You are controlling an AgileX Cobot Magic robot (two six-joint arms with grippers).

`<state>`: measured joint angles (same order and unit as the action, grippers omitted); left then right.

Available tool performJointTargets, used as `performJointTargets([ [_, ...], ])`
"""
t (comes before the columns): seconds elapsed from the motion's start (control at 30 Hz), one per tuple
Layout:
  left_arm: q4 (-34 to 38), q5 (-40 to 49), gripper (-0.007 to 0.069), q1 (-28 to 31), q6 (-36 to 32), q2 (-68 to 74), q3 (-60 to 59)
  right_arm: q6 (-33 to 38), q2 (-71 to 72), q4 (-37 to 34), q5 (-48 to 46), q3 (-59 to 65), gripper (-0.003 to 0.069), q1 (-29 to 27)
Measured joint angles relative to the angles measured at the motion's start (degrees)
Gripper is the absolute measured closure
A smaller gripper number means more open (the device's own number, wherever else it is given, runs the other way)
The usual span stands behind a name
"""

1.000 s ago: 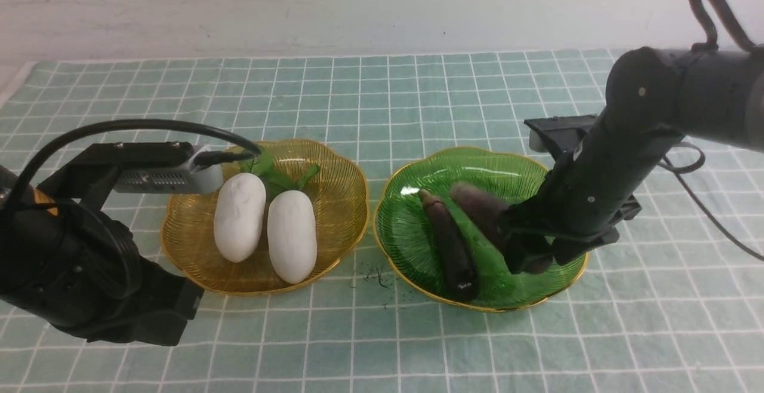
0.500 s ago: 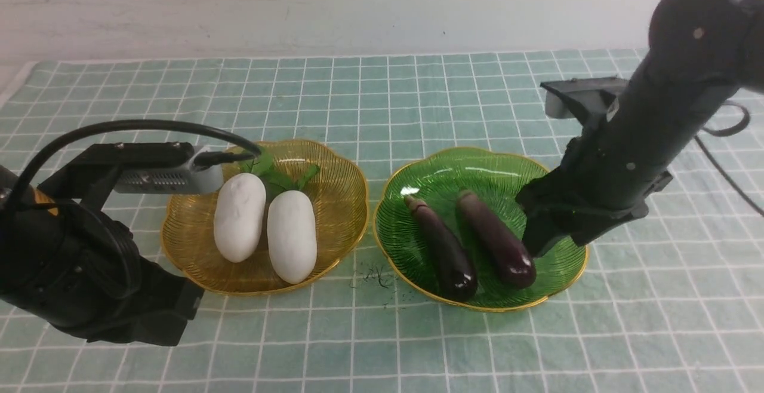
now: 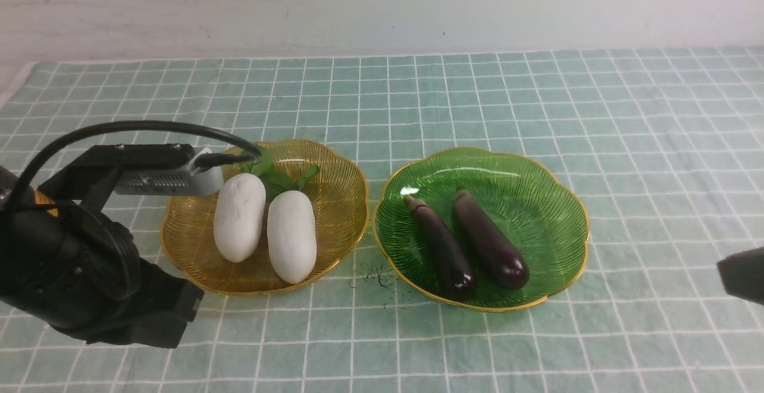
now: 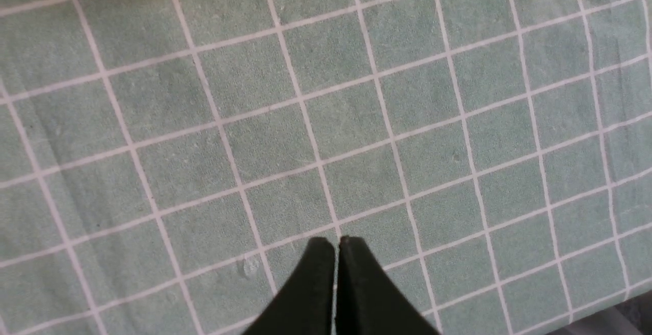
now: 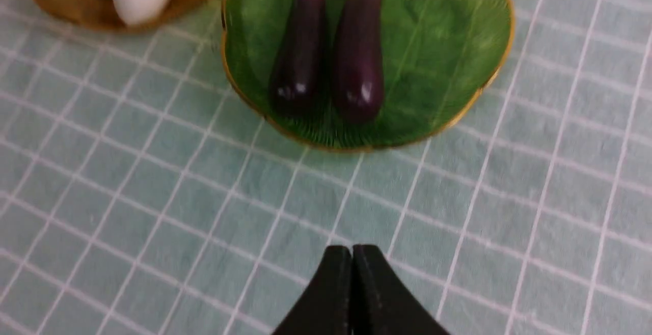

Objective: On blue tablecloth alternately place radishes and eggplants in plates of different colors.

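Left arm (image 3: 77, 273) crowds amber plate (image 3: 340, 202); green plate (image 3: 540, 202) unobstructed.

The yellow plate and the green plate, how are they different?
The yellow plate is amber; the green plate is green. The yellow plate holds two white radishes, the green plate two dark purple eggplants. The yellow plate sits to the robot's left of the green plate. Both are ribbed, gold-rimmed and alike in size.

**Front view:** from the robot's side, facing forward and down across the blue tablecloth (image 3: 418, 94) to the wall (image 3: 382, 5).
**Left wrist view:** close over bare cloth, past the left gripper (image 4: 336, 242).
**Right wrist view:** farther off, past the right gripper (image 5: 351, 249). It shares the green plate (image 5: 448, 34) and the edge of the amber plate (image 5: 56, 11) with the front view.
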<state>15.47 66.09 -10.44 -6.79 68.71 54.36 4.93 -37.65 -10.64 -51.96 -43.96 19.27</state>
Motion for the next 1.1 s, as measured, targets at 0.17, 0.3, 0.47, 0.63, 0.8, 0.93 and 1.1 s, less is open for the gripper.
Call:
performJointTargets([
  [0.17, 0.0, -0.14, 0.0632, 0.0, 0.0, 0.0, 0.0, 1.42, 19.8, -1.99, 24.49, 17.64, 0.0673, 0.0],
  [0.3, 0.0, -0.18, 0.0632, 0.0, 0.0, 0.0, 0.0, 2.14, 27.14, -2.11, 29.97, 22.83, 0.0673, 0.0],
  [0.47, 0.0, -0.18, 0.0632, 0.0, 0.0, 0.0, 0.0, 2.38, 28.49, -2.11, 31.47, 23.86, 0.0673, 0.0],
  [0.63, 0.0, -0.18, 0.0632, 0.0, 0.0, 0.0, 0.0, 2.38, 28.39, -2.11, 31.87, 23.86, 0.0673, 0.0],
  [0.8, 0.0, -0.18, 0.0632, 0.0, 0.0, 0.0, 0.0, 2.43, 28.39, -2.11, 31.87, 23.86, 0.0674, 0.0],
  [0.93, 0.0, 0.12, 0.0632, 0.0, 0.0, 0.0, 0.0, 2.53, 28.39, -2.11, 31.87, 23.86, 0.0674, 0.0],
  [1.1, 0.0, 0.14, 0.0632, 0.0, 0.0, 0.0, 0.0, 2.53, 28.39, -2.11, 31.87, 23.86, 0.0674, 0.0],
])
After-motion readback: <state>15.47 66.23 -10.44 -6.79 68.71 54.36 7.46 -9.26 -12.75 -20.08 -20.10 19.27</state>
